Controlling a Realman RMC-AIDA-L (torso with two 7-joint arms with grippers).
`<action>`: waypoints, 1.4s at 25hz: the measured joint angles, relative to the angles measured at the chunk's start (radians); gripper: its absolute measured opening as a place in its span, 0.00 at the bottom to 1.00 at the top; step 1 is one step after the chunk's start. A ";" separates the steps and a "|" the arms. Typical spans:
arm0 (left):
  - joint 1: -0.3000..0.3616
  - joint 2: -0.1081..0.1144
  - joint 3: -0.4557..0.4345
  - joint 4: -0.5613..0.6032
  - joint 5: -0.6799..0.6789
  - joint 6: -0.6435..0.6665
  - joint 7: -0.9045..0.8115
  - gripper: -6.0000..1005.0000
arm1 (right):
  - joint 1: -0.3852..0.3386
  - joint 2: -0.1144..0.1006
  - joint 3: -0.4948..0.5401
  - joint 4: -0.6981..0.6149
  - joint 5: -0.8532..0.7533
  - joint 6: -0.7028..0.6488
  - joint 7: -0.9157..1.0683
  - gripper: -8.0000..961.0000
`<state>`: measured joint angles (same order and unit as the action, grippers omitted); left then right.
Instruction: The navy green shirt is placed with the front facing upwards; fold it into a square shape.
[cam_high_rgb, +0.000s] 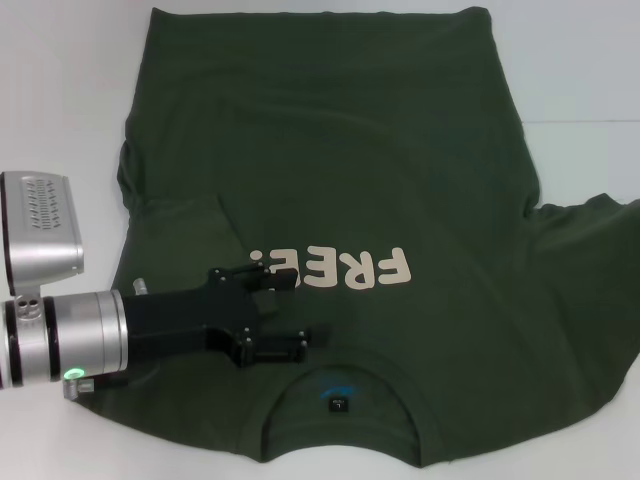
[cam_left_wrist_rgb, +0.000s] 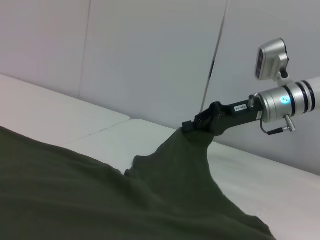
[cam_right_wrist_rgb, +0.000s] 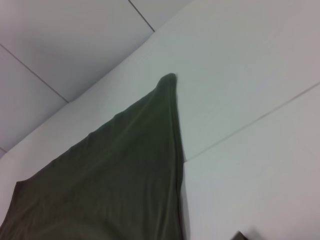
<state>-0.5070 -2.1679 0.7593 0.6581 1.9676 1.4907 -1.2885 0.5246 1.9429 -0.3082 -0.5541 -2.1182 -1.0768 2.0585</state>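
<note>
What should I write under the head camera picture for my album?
The left gripper, jaws open, hovers over the green shirt spread front-up on the white table.

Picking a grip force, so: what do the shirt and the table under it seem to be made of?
The shirt looks like soft matte knit, likely cotton: it creases and drapes where the right gripper lifts it. The table seems smooth, hard and white, with seams; material unclear.

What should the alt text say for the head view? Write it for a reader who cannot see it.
A dark olive-green short-sleeved T-shirt with cream block lettering lies front up on a white table, collar nearest the camera. The left gripper, black with open fingers, reaches in over the shirt beside the lettering and above the collar; the right gripper is out of view.
</note>
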 joint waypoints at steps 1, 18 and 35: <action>0.000 0.000 0.000 0.000 -0.001 -0.003 0.000 0.87 | 0.002 -0.002 0.000 0.000 0.000 0.001 0.000 0.04; -0.001 0.000 0.000 -0.010 -0.022 -0.015 0.000 0.87 | 0.005 -0.011 -0.003 -0.001 0.000 -0.004 -0.004 0.06; -0.003 0.002 0.000 -0.012 -0.023 -0.032 0.000 0.87 | 0.171 0.044 -0.171 0.011 0.008 -0.144 -0.014 0.09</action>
<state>-0.5096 -2.1660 0.7594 0.6464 1.9450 1.4583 -1.2885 0.6955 1.9866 -0.4789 -0.5428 -2.1100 -1.2207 2.0450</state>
